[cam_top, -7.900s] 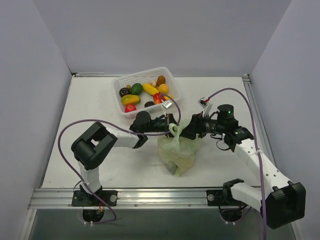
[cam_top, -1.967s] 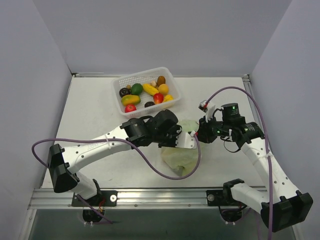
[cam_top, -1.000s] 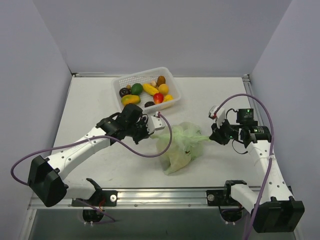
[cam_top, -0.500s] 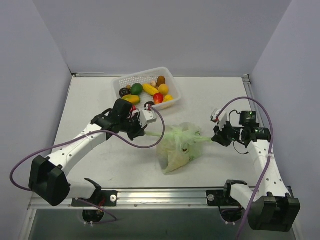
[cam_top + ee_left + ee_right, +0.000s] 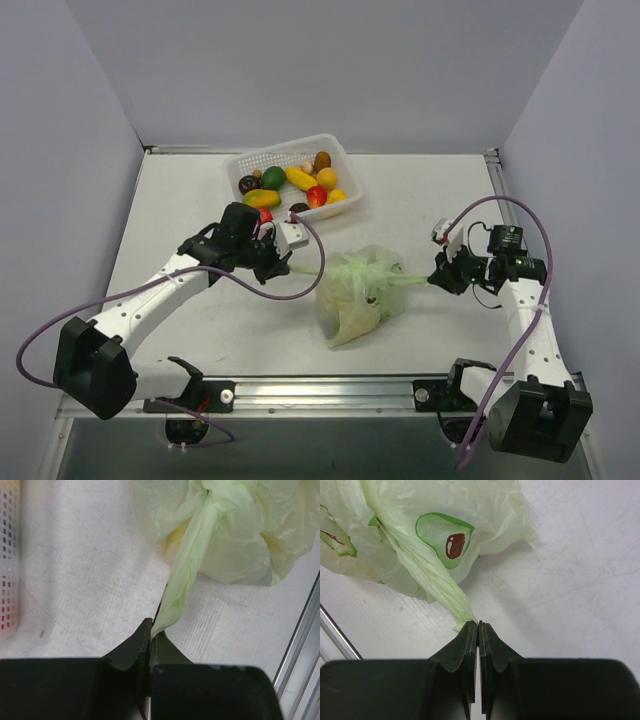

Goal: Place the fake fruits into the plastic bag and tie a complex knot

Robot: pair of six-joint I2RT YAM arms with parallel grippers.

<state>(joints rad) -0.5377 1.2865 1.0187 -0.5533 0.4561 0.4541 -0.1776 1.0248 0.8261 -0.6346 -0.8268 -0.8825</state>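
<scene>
The fingers of the left gripper [image 5: 151, 631] are pressed together, and a twisted strand of the plastic bag [image 5: 360, 297] is pinched at their tips; the strand is drawn taut from the bag's gathered top. The right gripper [image 5: 478, 625] is likewise closed, with a second twisted strand clamped between its fingers and stretched out to the opposite side. The bag is seen lying on the white table [image 5: 180, 210] between the two grippers, nearer the front rail [image 5: 330, 386] than the back wall; avocado-half prints are shown on its film, and yellowish shapes are faintly visible through it. Fake fruits [image 5: 290, 183] in yellow, orange, green, red and dark colours are held in a white perforated basket [image 5: 238, 163] at the back of the table, just behind the left wrist and apart from the bag. The table is enclosed by plain grey walls on three sides. Bare surface is left to the far left, to the back right, and in front of the bag up to the rail.
</scene>
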